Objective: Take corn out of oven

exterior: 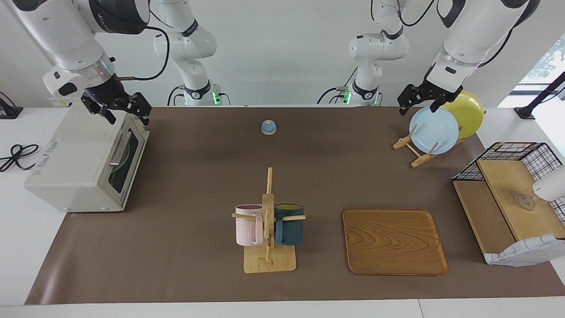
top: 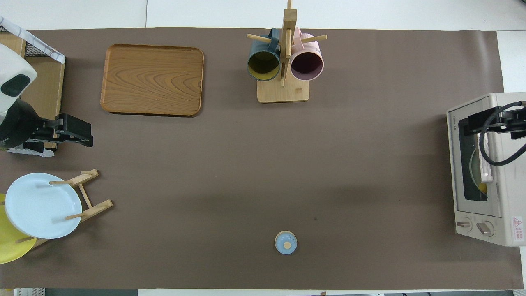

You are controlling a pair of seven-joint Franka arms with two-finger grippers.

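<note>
Corn (top: 482, 188): in shut oven (exterior: 75, 154); probably light, stiff, rollable; best grasped mid-cob. Right gripper (exterior: 118, 108) apart (over oven); left gripper (exterior: 421, 100) apart, waiting.

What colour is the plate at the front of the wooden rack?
The round front plate is light blue, clearest in the facing view.

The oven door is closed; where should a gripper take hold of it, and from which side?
Probably the silver bar handle on the oven door's front: it stands off the glass, so the open right gripper, hovering over the oven, could come down with one finger on each side.
</note>
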